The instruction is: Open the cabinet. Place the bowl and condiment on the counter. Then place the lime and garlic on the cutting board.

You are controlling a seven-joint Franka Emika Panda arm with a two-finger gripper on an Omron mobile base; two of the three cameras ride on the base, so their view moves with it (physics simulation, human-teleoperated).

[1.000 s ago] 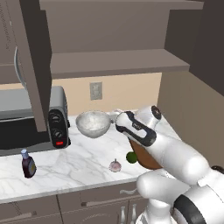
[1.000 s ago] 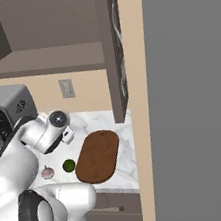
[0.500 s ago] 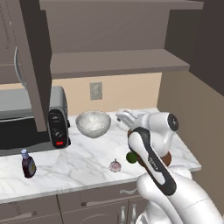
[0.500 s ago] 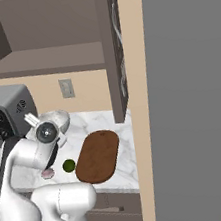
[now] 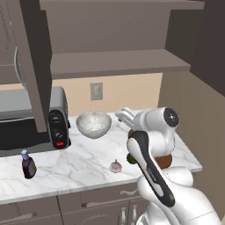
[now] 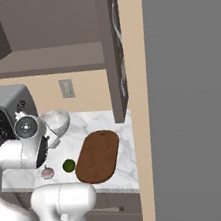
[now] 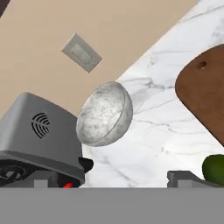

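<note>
Left base view: cabinet door open, shelf bare. Bowl on counter by toaster oven; condiment near front edge, well left. Garlic near front edge, lime just right of it, partly behind arm. Gripper up beside bowl, jaws wide, holding nothing.

Right base view: cutting board bare; lime & garlic just left of it, on marble.

Hand view: bowl centre, board right, lime low right.

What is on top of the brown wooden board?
The cutting board looks bare on top. The lime and garlic lie beside it on the counter, not on it.
</note>
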